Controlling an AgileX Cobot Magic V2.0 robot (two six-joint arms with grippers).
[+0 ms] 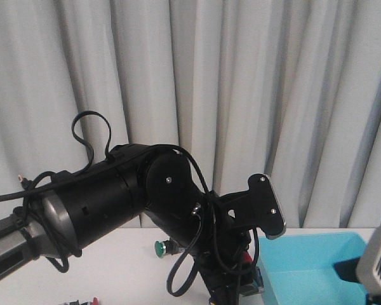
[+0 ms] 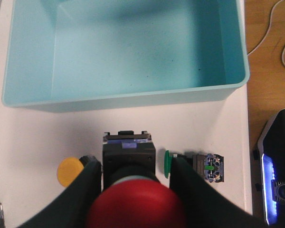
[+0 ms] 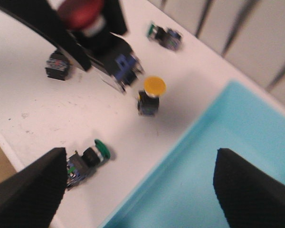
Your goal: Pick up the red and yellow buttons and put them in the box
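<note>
Left arm [image 1: 114, 197] beside turquoise box [image 1: 311, 267]

left arm [image 1: 108, 203] reaches in from the left across the front view, elbow bent, wrist angled down toward the table. left gripper [image 2: 135, 190] raised, fingers [image 2: 83, 185] closed either side of the red button [image 2: 135, 206], clamping it. right arm only at the right edge of the front view. right gripper [image 3: 140, 183] spread wide, fingers [image 3: 28, 183] well apart, holding nothing.

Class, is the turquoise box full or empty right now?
Empty: the left wrist view shows the box's bare floor; the red button sits outside.
</note>
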